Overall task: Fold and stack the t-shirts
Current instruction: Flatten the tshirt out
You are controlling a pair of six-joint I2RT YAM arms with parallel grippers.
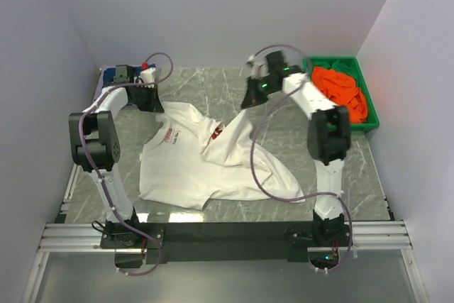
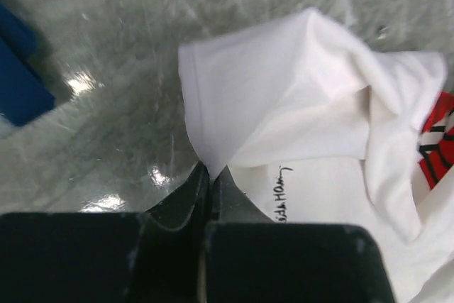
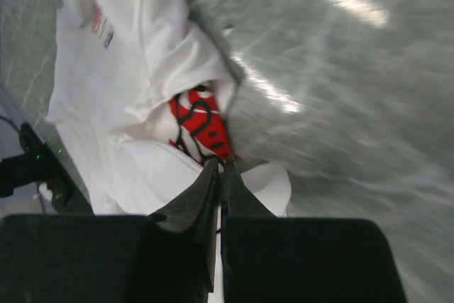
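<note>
A white t-shirt (image 1: 191, 161) with a red logo (image 1: 216, 131) lies rumpled in the middle of the table. My left gripper (image 1: 151, 101) is at its back left corner, shut on a fold of the white sleeve (image 2: 234, 104); in the left wrist view the cloth runs into the closed tips (image 2: 211, 168). My right gripper (image 1: 248, 101) is at the shirt's back right, and the cloth rises toward it. In the right wrist view its tips (image 3: 222, 160) are shut on white cloth just beside the red logo (image 3: 202, 122). An orange t-shirt (image 1: 340, 90) lies bunched in the bin.
A green plastic bin (image 1: 372, 120) stands at the back right against the wall. A navy cloth (image 1: 106, 76) lies at the back left corner, seen as a blue patch (image 2: 21, 83) in the left wrist view. Grey walls close in the marbled table (image 1: 355, 175).
</note>
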